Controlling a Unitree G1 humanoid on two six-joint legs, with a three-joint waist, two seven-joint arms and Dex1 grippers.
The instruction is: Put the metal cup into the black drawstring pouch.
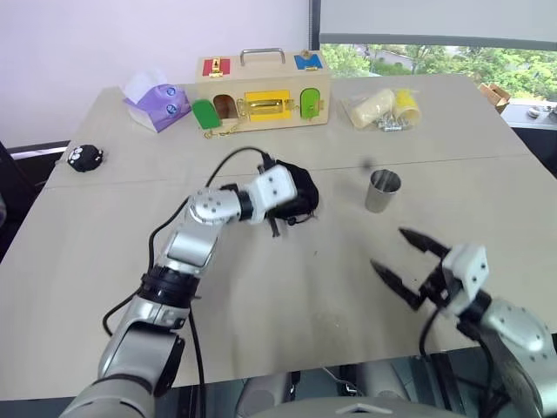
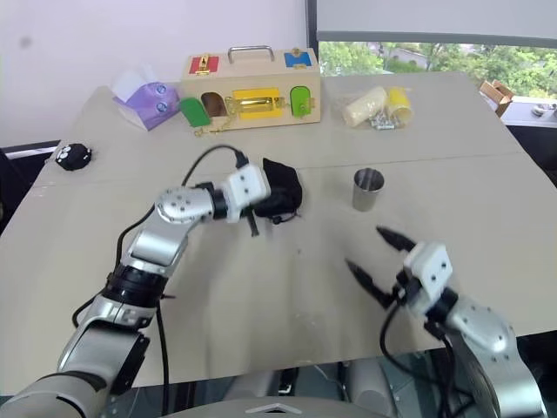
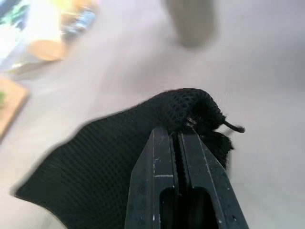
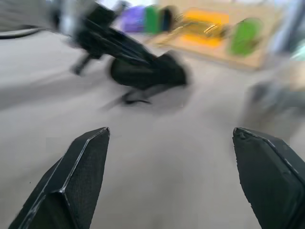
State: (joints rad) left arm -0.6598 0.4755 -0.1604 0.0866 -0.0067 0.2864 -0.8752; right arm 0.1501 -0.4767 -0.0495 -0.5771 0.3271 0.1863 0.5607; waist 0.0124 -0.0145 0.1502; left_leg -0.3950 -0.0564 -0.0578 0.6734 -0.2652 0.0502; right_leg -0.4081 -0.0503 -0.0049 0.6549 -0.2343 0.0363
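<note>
The black drawstring pouch point(image 1: 302, 190) is at the middle of the table, its mesh fabric bunched toward a gathered neck with a cord point(image 3: 234, 127). My left gripper point(image 3: 177, 136) is shut on the pouch fabric just behind that neck. I cannot tell whether the pouch still rests on the tabletop. The metal cup point(image 1: 381, 190) stands upright to the right of the pouch, apart from it. Nearer the front edge, below the cup, my right gripper point(image 1: 388, 248) is open with nothing between its fingers. It points toward the pouch point(image 4: 147, 71).
A wooden lock box point(image 1: 261, 91) with coloured doors stands at the back. A purple tissue pack point(image 1: 157, 103) lies to its left, and a bag of yellow and cream items point(image 1: 383, 109) to its right. A small round black toy point(image 1: 85, 157) sits near the left edge.
</note>
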